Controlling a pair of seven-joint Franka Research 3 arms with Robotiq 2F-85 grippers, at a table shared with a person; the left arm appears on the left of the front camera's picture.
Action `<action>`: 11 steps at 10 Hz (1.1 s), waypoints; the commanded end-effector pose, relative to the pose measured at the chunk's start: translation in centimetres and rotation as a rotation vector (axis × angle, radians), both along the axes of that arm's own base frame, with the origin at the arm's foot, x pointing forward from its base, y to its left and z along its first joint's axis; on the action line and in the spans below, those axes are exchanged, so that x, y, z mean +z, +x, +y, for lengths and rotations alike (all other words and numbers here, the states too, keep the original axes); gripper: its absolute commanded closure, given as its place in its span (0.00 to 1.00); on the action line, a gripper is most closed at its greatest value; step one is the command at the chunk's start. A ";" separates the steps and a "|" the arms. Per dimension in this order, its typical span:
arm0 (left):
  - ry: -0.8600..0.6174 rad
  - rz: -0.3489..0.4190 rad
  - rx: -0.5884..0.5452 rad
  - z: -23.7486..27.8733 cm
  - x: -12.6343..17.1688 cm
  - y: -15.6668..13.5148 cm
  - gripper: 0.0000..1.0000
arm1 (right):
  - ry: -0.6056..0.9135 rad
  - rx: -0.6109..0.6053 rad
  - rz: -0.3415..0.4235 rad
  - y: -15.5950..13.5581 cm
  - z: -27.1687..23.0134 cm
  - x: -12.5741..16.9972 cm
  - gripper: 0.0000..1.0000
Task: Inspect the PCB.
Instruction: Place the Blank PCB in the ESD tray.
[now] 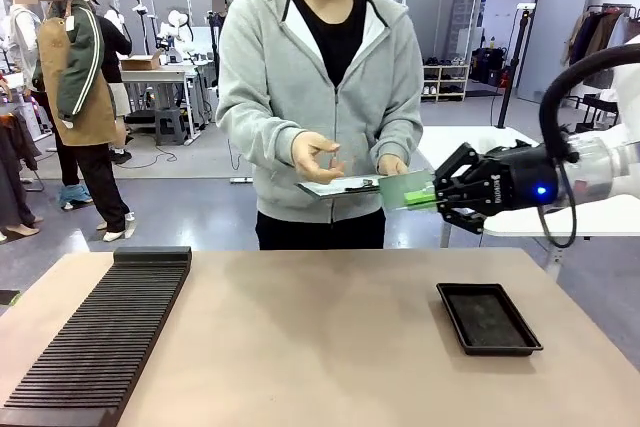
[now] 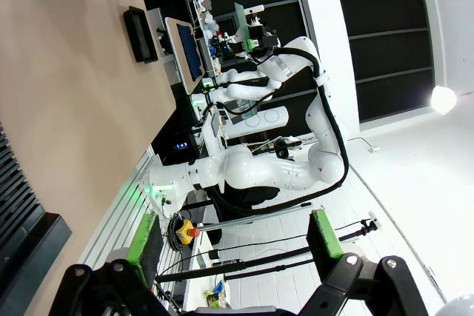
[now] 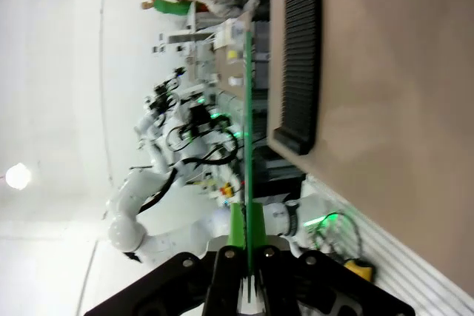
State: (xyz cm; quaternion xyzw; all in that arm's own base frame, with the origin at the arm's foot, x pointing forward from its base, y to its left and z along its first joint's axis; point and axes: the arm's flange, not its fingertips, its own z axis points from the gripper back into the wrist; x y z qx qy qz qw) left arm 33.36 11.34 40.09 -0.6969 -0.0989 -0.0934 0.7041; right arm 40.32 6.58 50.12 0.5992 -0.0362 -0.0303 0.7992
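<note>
PCB sits clamped edge-on between the right claw's fingers, jutting toward the person's hand.

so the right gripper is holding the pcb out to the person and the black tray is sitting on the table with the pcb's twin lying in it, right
Not quite: the black tray holds nothing, as the front view shows. The rest stands: the right gripper is shut on the PCB, holding it out toward the person, and the tray sits on the table.
</note>
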 end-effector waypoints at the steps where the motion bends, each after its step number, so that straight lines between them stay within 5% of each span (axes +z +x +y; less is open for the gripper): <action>1: 0.001 0.002 0.000 0.1 0.0 -0.1 0.00 | -0.076 -0.045 -0.085 0.3 -3.1 0.3 0.97; 3: 0.001 0.002 0.000 0.1 0.0 -0.1 0.00 | -0.180 -0.062 -0.080 1.0 -6.2 -0.3 0.97; 6: 0.001 0.002 0.000 0.1 0.0 -0.1 0.00 | -0.463 -0.102 -0.199 2.5 -9.5 -1.9 0.97; 11: 0.001 0.002 0.000 0.1 0.0 -0.1 0.00 | -0.575 -0.089 -0.159 3.7 -10.6 -5.7 0.97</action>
